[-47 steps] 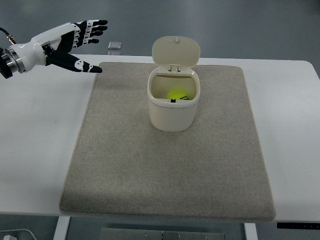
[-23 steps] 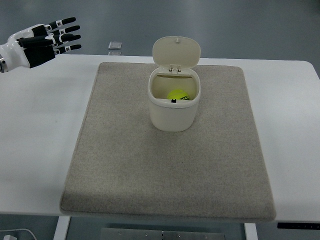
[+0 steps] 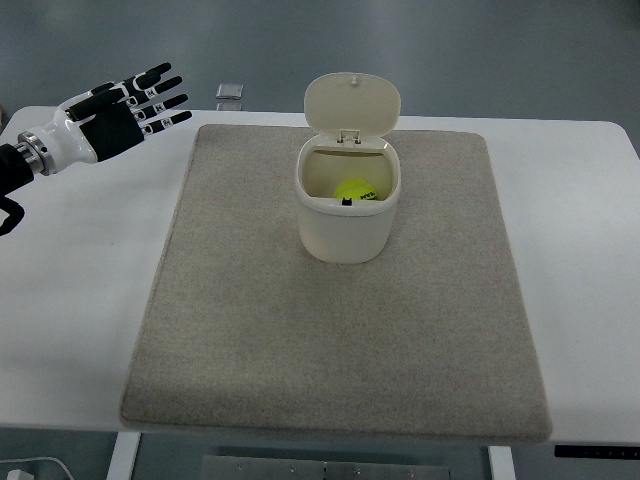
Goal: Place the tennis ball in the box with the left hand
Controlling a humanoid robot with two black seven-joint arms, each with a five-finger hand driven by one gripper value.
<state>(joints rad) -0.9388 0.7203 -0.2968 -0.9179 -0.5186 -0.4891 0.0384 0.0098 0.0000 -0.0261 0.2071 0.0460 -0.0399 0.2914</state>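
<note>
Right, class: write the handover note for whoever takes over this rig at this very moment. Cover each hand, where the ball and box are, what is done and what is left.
Left hand: open, fingers spread, holding nothing, over the table's far left corner, clear of the mat.
Right hand: not in view.
Ball: inside the box, which stands on the mat with its lid up.
Done: ball is in the box.
Left: nothing for the ball; lid is open, if closing is wanted.
</note>
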